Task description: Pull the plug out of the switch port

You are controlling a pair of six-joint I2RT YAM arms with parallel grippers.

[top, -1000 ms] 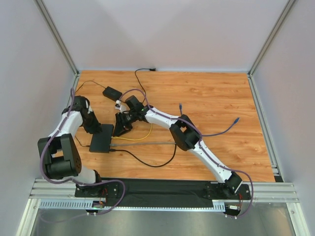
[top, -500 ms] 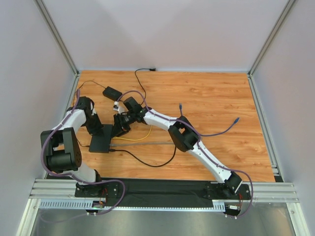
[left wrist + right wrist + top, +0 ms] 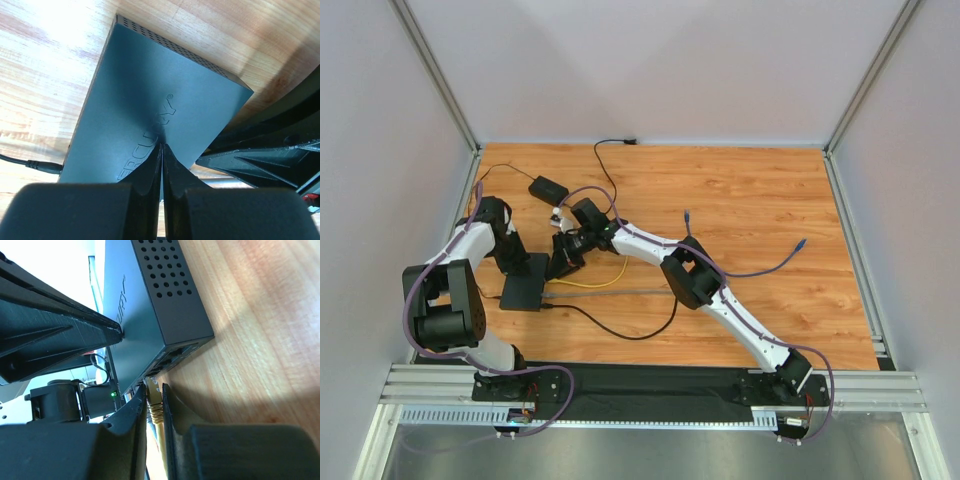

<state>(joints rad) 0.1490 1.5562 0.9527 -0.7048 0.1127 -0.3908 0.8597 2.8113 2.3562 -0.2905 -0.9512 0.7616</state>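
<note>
Currently the right end effector stands narrow, its two fingers closed from both sides on the small yellow-booted plug. The grasp sits directly at the socket row of the flat matte-black rectangular switch. From the right wrist view I cannot tell whether the plug head sits fully in its port or only at its mouth. I judge it not yet withdrawn, since no gap shows between head and socket face.

The left end effector is fully closed and holds nothing. Its joined fingertips press down on the top face of the switch, beside the embossed lettering. I read this as a hold-down, so that the box does not slide when the plug is drawn.

Status: approach, grasp and bracing appear complete. Remaining: the extraction itself, a straight pull along the port axis away from the switch, until the plug clears the housing.

Position: the switch lies flat on the wood-grain surface, with the left end effector on top of it and the right at its socket edge. A thin yellow cable trails from the plug rightward across the surface. A thin black power lead reaches the switch at another edge.
</note>
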